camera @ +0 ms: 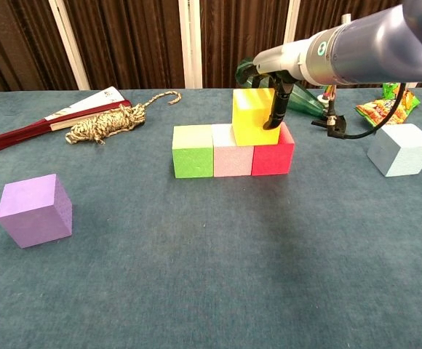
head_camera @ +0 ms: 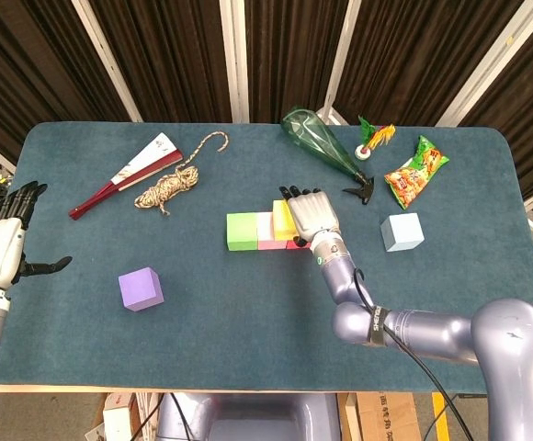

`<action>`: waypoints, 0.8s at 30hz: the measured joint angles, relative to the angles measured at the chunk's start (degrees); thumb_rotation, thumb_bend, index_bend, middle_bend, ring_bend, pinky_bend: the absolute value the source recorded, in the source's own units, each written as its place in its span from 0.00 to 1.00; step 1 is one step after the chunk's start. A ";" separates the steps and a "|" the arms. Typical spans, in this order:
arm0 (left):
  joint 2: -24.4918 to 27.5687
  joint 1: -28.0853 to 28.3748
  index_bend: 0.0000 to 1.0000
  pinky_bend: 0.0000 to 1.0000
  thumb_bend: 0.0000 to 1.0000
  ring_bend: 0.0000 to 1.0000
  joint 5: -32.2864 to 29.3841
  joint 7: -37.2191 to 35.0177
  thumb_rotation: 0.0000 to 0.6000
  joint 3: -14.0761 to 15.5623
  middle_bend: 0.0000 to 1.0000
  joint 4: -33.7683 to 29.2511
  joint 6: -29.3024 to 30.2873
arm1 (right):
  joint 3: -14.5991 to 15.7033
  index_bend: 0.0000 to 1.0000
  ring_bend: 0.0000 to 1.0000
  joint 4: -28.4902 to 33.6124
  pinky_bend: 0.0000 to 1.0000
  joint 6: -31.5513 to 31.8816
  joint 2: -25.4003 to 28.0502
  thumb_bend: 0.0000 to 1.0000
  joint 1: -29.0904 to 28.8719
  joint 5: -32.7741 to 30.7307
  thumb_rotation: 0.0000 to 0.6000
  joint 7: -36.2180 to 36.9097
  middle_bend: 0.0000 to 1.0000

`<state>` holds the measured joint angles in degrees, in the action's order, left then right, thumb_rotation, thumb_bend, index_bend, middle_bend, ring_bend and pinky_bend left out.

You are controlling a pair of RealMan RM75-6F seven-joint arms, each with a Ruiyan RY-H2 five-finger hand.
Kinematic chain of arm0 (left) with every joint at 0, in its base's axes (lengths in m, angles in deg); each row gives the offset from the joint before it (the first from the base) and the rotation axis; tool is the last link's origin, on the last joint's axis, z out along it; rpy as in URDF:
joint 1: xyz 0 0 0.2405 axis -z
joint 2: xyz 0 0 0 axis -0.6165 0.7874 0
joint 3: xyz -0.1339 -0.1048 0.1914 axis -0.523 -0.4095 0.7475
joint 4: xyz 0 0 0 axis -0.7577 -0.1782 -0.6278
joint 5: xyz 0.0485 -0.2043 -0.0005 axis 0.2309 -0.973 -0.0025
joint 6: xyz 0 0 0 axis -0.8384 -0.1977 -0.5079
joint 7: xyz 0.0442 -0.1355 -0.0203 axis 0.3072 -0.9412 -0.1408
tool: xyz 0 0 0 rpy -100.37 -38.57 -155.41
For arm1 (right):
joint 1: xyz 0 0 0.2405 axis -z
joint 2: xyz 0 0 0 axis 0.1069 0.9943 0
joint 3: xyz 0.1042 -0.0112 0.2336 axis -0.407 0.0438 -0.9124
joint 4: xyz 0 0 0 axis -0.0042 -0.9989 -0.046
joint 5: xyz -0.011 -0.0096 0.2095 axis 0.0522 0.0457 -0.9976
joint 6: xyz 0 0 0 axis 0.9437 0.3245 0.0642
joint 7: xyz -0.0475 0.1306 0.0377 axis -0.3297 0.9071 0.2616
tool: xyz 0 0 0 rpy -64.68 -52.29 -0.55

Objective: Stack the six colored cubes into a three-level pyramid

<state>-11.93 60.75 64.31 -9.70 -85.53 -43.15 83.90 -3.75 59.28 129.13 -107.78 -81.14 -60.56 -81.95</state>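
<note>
Currently, per both views:
counter (head_camera: 248, 322): dark teal, carries everything.
right robot hand (head_camera: 311, 213): over the yellow cube, fingers (camera: 278, 109) down its right face, touching; whether it grips, cannot tell.
left robot hand (head_camera: 3, 243): far left of the right robot hand, at the counter edge, fingers apart, holding nothing.
base row: green cube (camera: 193, 151), pink cube (camera: 232, 150), red cube (camera: 273, 153) touching in a line, directly under the right robot hand.
yellow cube (camera: 254, 116): on top, straddling pink and red.
purple cube (camera: 35, 209): well left of the right robot hand, nearer the robot.
light blue cube (camera: 401, 149): right of the right robot hand, apart from the row.
</note>
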 measured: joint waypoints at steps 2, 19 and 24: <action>0.06 -0.04 0.00 0.03 0.13 0.00 0.11 -0.08 1.00 -0.01 0.00 -0.12 0.06 | -0.18 0.00 0.20 0.45 0.21 0.51 0.10 0.29 0.10 0.09 1.00 -0.07 0.14; 0.39 -0.16 0.00 0.03 0.13 0.00 0.11 -0.53 1.00 -0.08 0.00 -0.44 -0.03 | -0.65 0.00 0.13 4.05 0.17 4.33 0.56 0.29 1.12 0.81 1.00 -1.30 0.07; 0.65 -0.35 0.00 0.03 0.13 0.00 0.58 -0.95 1.00 -0.05 0.00 -0.68 0.04 | -0.01 0.00 0.09 8.19 0.14 7.58 2.42 0.29 2.85 2.65 1.00 -1.07 0.05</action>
<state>-11.28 60.40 64.89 -10.66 -85.58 -43.82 83.93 -3.76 67.47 136.71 -105.36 -78.28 -57.91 -83.01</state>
